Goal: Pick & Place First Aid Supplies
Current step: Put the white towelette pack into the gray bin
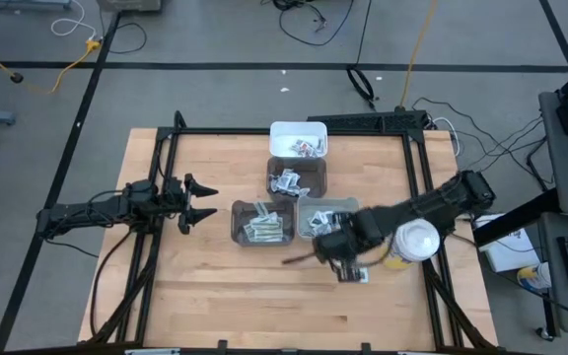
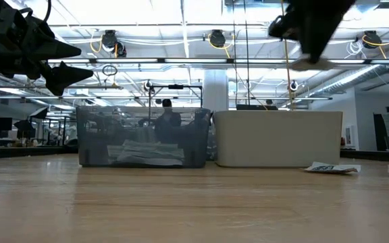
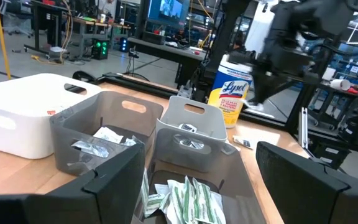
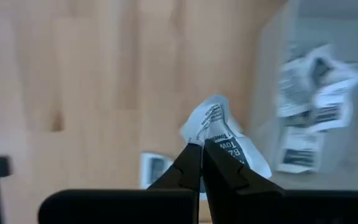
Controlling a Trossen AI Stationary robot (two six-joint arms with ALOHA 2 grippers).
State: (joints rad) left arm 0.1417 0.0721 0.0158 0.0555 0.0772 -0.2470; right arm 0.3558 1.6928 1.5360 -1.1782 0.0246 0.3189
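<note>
One white sachet (image 4: 219, 134) is pinched in the closed right gripper (image 4: 202, 149), so carry it fully over the clear bin (image 1: 325, 213) before releasing, while the left gripper (image 1: 201, 202) waits wide open and empty.

The table (image 1: 215, 286) is light wood-grain with a black frame (image 1: 166, 148) along its edges; toward its far edge sits a white bin (image 1: 299, 133), and nearer the centre stand grey translucent bins (image 1: 235, 222) holding white packets with green stripes (image 3: 194, 199) and white sachets with dark print (image 4: 309, 106). The canister (image 3: 232, 93) near the right edge is yellow with a blue-lettered label and a white lid (image 1: 417, 240). The right gripper (image 4: 202, 149) is black and pinches a white sachet with black lettering (image 4: 219, 127); the left gripper (image 1: 205, 202) is likewise black.
</note>
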